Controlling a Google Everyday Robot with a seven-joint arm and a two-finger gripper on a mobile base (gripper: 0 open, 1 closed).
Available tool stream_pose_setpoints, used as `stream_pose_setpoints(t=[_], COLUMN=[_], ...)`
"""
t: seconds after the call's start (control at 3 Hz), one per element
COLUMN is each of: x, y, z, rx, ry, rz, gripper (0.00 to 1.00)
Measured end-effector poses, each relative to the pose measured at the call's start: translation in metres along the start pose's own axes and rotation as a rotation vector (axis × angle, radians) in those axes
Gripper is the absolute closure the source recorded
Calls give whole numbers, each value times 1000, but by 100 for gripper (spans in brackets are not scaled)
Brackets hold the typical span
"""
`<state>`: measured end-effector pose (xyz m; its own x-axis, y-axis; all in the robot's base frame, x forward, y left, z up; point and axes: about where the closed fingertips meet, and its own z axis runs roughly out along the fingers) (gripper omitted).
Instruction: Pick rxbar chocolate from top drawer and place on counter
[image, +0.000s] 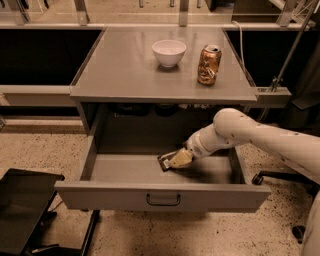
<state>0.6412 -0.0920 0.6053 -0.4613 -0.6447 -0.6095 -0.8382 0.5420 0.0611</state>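
Note:
The top drawer (162, 196) is pulled open below the counter (125, 70). My gripper (176, 160) reaches down into the drawer from the right, low over its floor near the middle. A small dark flat thing, the rxbar chocolate (164, 162), shows at the gripper's tip, partly covered by it. I cannot tell whether it rests on the drawer floor or is lifted off it.
A white bowl (169, 52) and a dented copper-coloured can (209, 64) stand on the counter. My white arm (260, 140) crosses the drawer's right side. A black chair (25, 210) stands at the lower left on the speckled floor.

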Motion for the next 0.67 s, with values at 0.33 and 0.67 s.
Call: stream_pose_setpoints(t=[0.33,0.67], x=[0,-8], y=[0,8], z=[0,-16], rx=[0,32], ry=[0,-4], rz=[0,-23], gripper=[66,87])
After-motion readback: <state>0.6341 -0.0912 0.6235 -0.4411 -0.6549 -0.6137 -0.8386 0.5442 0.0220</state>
